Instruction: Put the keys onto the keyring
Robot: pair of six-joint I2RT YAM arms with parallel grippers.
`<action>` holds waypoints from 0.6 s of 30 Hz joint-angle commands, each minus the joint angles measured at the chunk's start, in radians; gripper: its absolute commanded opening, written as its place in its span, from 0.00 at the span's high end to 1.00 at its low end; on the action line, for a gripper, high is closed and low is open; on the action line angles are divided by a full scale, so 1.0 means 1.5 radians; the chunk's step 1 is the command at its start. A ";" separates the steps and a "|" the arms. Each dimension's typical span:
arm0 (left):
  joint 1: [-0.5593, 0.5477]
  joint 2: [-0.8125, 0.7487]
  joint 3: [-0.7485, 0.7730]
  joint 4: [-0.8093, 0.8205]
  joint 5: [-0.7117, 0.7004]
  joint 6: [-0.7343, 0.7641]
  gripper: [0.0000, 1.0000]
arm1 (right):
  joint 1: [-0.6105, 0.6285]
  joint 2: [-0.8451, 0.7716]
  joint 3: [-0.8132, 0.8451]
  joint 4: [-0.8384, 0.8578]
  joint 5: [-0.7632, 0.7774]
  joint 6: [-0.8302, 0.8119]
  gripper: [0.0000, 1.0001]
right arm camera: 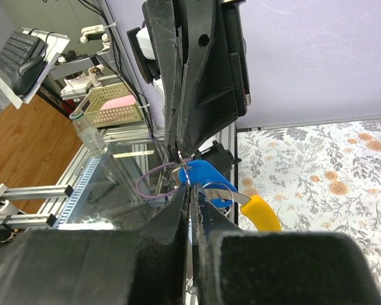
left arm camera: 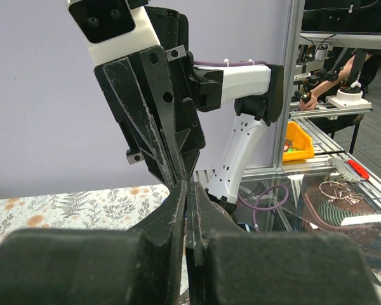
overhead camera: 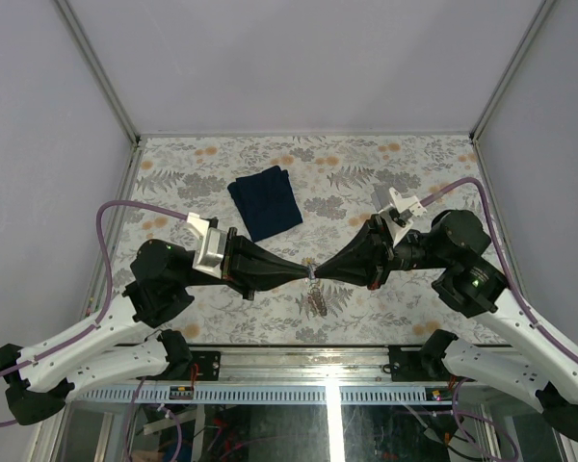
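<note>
My left gripper (overhead camera: pixel 302 270) and right gripper (overhead camera: pixel 321 270) meet tip to tip above the near middle of the table. Both are shut on the thin wire keyring (right arm camera: pixel 185 166) between them. In the right wrist view my right gripper (right arm camera: pixel 190 190) is closed just under the ring, and the left gripper's fingers (right arm camera: pixel 178 127) come down from above. A blue-tagged key (right arm camera: pixel 209 179) and a yellow-tagged key (right arm camera: pixel 261 214) hang on the ring. From above, the keys (overhead camera: pixel 317 300) dangle below the fingertips. In the left wrist view my left gripper (left arm camera: pixel 188 186) is shut; the ring is hidden there.
A dark navy folded cloth (overhead camera: pixel 265 202) lies on the floral tablecloth (overhead camera: pixel 173 173) behind the grippers. The metal frame rail (overhead camera: pixel 308 356) runs along the near edge. White walls enclose the table's left, back and right.
</note>
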 commanded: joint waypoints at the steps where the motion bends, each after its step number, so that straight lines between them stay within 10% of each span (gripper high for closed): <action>1: 0.002 -0.008 0.017 0.025 0.010 -0.001 1.00 | 0.001 -0.013 0.024 0.044 0.020 0.006 1.00; 18: 0.002 0.003 0.020 0.032 -0.010 -0.002 1.00 | 0.000 0.012 0.043 0.011 -0.107 -0.009 1.00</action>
